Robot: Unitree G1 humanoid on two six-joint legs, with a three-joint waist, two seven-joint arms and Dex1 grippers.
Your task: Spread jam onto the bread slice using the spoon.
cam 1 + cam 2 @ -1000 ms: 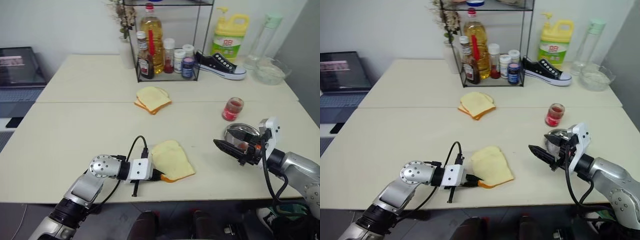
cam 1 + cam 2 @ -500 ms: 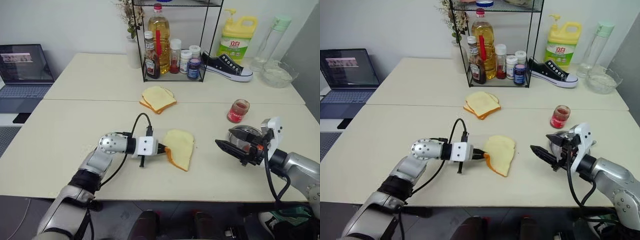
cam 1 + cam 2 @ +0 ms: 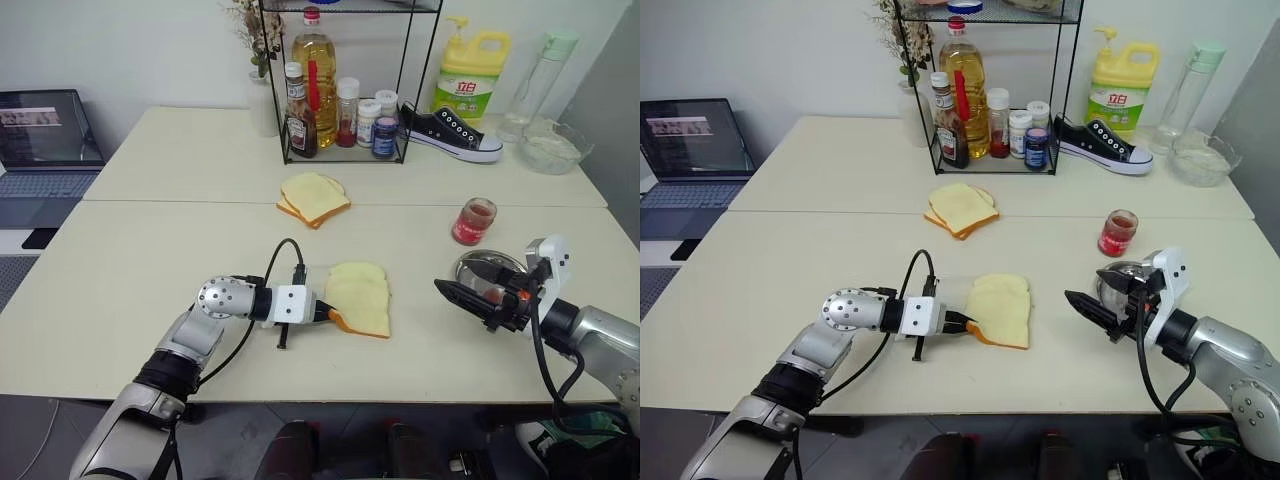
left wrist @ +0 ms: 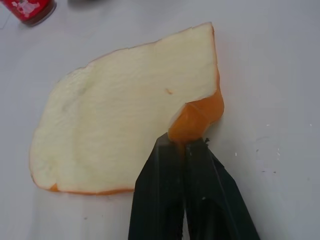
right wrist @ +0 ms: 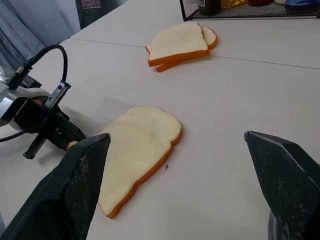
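bread slice [image 3: 360,299]: flat on table [image 3: 150,270], near front edge, about centre; one crust corner pinched, prob so L arm can drag/position it for spreading.
L gripper [image 4: 186,145]: fingers nearly together, clamped on that tan crust corner; arm low, lying along tabletop.
R gripper [image 3: 470,300]: jaws spread wide, nothing in them; hovers above table right of slice, just in front of steel plate [image 3: 478,266].
spoon: something reddish on plate behind R fingers, can't tell if it's the spoon.
jam [image 3: 472,220]: red, in small glass jar beyond plate, well apart from slice.
bread stack [image 3: 312,197]: further back, untouched.
step (guess): slice placement; no jam on it yet.
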